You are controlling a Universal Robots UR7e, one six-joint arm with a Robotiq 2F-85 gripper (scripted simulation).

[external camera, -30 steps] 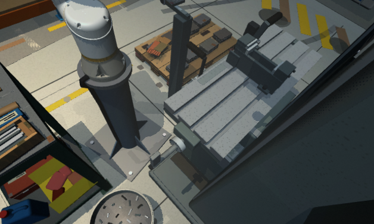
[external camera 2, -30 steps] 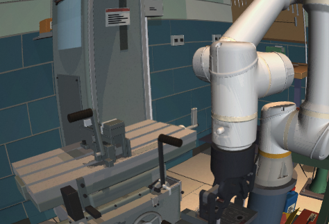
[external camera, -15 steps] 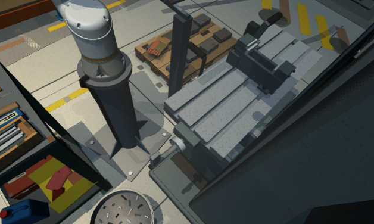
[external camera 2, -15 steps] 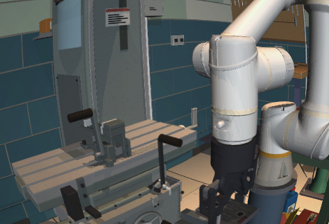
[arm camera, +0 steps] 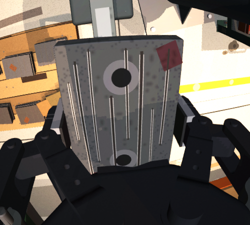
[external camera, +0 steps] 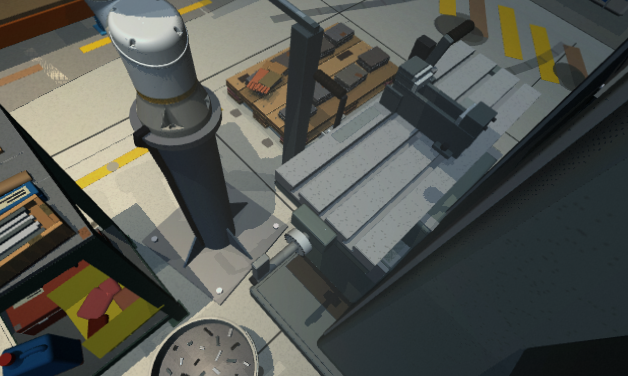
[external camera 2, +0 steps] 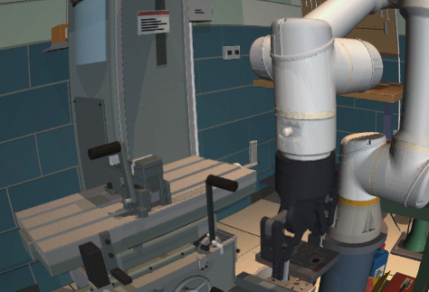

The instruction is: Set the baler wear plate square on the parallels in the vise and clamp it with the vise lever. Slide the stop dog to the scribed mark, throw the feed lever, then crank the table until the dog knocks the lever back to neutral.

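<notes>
My gripper (arm camera: pixel 121 122) (external camera 2: pixel 302 237) is closed on the baler wear plate (arm camera: pixel 120 100) (external camera 2: pixel 312 256), and I hold it by its two long edges. The plate is grey and scored, with two round holes and a red patch at one corner. I carry it low beside the arm's pedestal, to the right of the mill. The vise (external camera 2: pixel 147 179) (external camera: pixel 432 107) sits on the slotted table (external camera: pixel 380 170), with its lever (external camera 2: pixel 113 160) (external camera: pixel 447 40) raised. The feed lever (external camera 2: pixel 212 207) stands upright at the table's front. The stop dog (external camera 2: pixel 92 259) sits on the front rail.
The arm's pedestal (external camera: pixel 192 185) stands close to my right. A pallet (external camera: pixel 310 75) with more plates lies on the floor behind a dark post (external camera: pixel 300 90). The crank handwheel (external camera: pixel 292 245) sticks out at the table's end. A round bin (external camera: pixel 207 352) stands by a shelf rack (external camera: pixel 25 215).
</notes>
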